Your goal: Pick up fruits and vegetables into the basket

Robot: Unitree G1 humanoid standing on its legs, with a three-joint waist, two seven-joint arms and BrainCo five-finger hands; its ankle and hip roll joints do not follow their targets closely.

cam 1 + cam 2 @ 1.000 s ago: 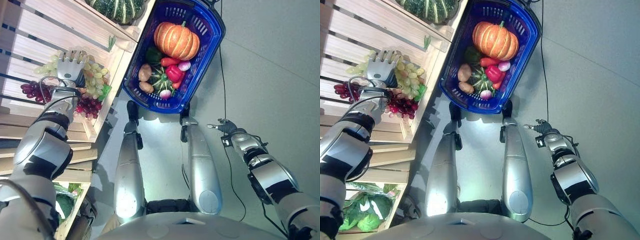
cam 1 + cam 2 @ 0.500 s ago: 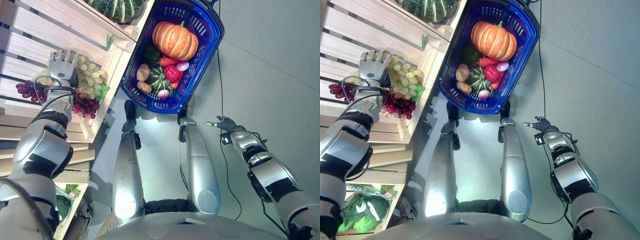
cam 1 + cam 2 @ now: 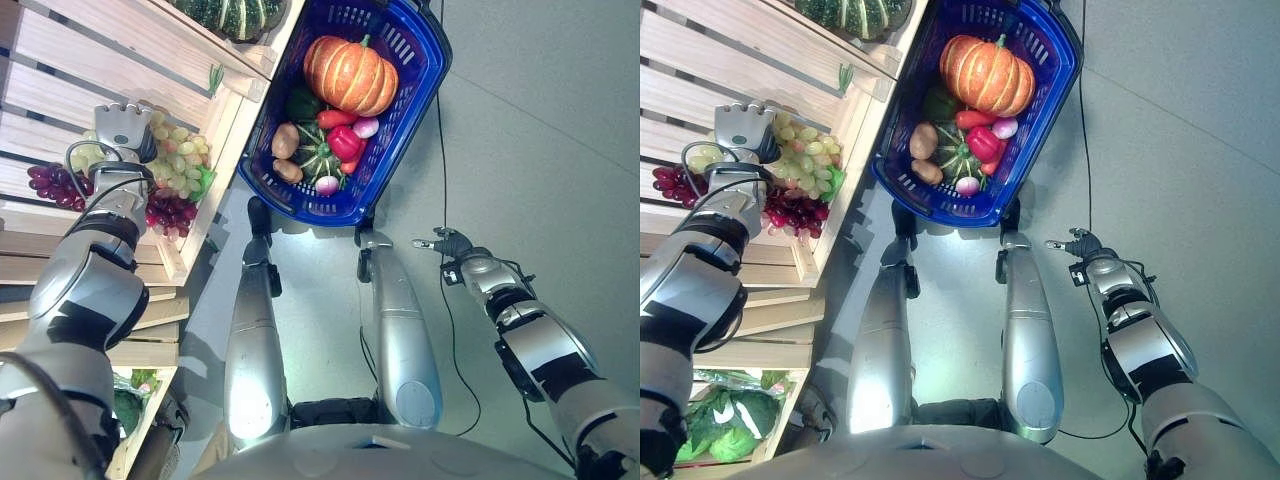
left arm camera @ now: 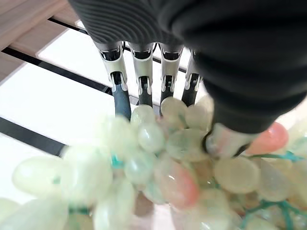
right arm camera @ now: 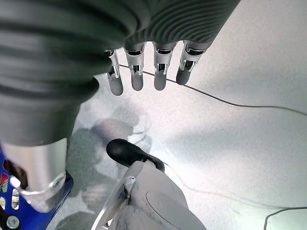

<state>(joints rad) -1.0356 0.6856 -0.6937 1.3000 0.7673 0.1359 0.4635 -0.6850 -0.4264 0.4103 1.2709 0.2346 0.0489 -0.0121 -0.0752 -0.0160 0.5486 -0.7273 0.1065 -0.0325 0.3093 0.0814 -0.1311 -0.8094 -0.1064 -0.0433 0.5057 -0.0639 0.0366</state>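
My left hand (image 3: 122, 128) rests on a bunch of green grapes (image 3: 178, 160) in the wooden crate (image 3: 215, 150) at the left. Its fingers (image 4: 121, 98) curl down onto the bunch (image 4: 144, 163) and the thumb (image 4: 225, 141) presses in from the other side. Dark red grapes (image 3: 170, 212) lie just below the green ones. The blue basket (image 3: 425, 80) stands on the floor ahead, holding an orange pumpkin (image 3: 350, 75), a red pepper (image 3: 346, 143), potatoes (image 3: 285, 140) and a small green squash (image 3: 318, 158). Low at the right, my right hand (image 3: 448, 245) hangs with relaxed fingers (image 5: 136, 79), holding nothing.
A striped green squash (image 3: 235, 15) lies in the crate above the grapes. More red grapes (image 3: 55, 183) lie left of my wrist. Leafy greens (image 3: 725, 420) fill a lower crate at the bottom left. Grey floor spreads right of the basket.
My left hand's fingers, straight a second ago, have curled down over the green grapes. The right arm has hardly moved.
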